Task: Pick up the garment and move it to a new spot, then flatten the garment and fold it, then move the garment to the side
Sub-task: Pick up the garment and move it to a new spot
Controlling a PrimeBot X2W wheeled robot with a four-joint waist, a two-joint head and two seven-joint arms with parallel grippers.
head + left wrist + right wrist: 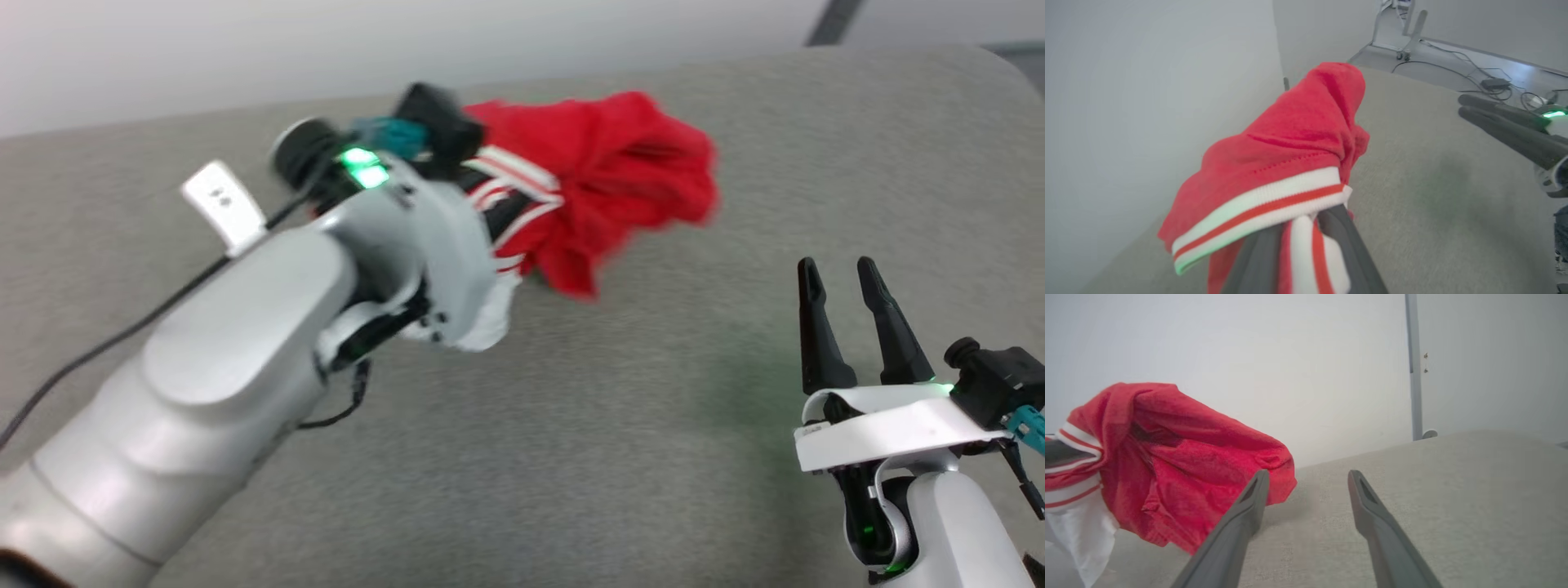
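A grey cloth-covered surface (pixel 571 457) runs back to a bare pale wall (pixel 326 49), and above it the garment (pixel 620 163) hangs in a crumpled red bundle at the far left-centre of the scene. The left gripper (pixel 1306 228) has it: the two dark fingers are drawn close together on a wad of the white-and-red striped trim (pixel 1257 208). The rest of the red cloth is heaped over and beyond their tips. From the right wrist view the bundle (pixel 1188 465) looks lifted clear of the surface, with a shadow beneath it. Whether the drooping white sleeve (pixel 1081 535) brushes the cloth cannot be told.

The right gripper (pixel 837 273) is held in the air at the near right with its fingers spread wide and nothing between them, pointing toward the far edge.

The relation that matters is this. The bundle's long axis runs from the pinched trim on the left out to the loose red end on the right, and that free end lies to the left of and farther away than the right gripper, near it but apart. By this reading the garment is in mid-carry and has yet to be set down and spread. The empty right arm is the nearer one to take the loose end, reaching leftward and away.
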